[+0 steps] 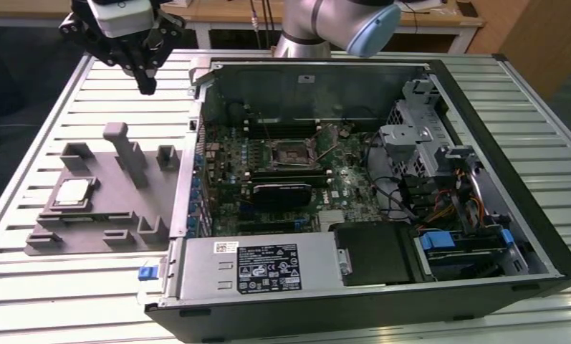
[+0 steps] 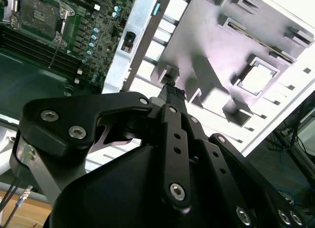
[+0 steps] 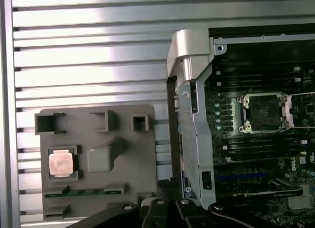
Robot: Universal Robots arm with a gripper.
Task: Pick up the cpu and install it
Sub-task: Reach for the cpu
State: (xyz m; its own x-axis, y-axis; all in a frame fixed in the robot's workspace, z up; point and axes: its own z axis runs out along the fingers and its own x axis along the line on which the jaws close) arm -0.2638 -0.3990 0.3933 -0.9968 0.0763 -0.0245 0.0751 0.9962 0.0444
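Note:
The cpu [image 1: 72, 192] is a small shiny square chip lying flat in a recess of the grey fixture plate [image 1: 104, 215] on the exterior view's left. It also shows in the first wrist view [image 3: 61, 164] and in the second wrist view [image 2: 258, 78]. My gripper [image 1: 147, 84] hangs well above the table, beyond the fixture's far end and apart from the cpu. Its black fingers [image 2: 172, 91] meet at the tips, shut on nothing. The open black socket [image 1: 292, 154] sits on the green motherboard inside the computer case, seen too in the first wrist view [image 3: 263, 112].
The open computer case [image 1: 476, 107] lies on the slatted metal table [image 1: 36, 287], with its side wall [image 1: 185, 186] between fixture and motherboard. Inside are a power supply [image 1: 256, 265], drive cage [image 1: 410, 136] and cables [image 1: 448, 208]. Grey posts [image 1: 122, 147] rise from the fixture.

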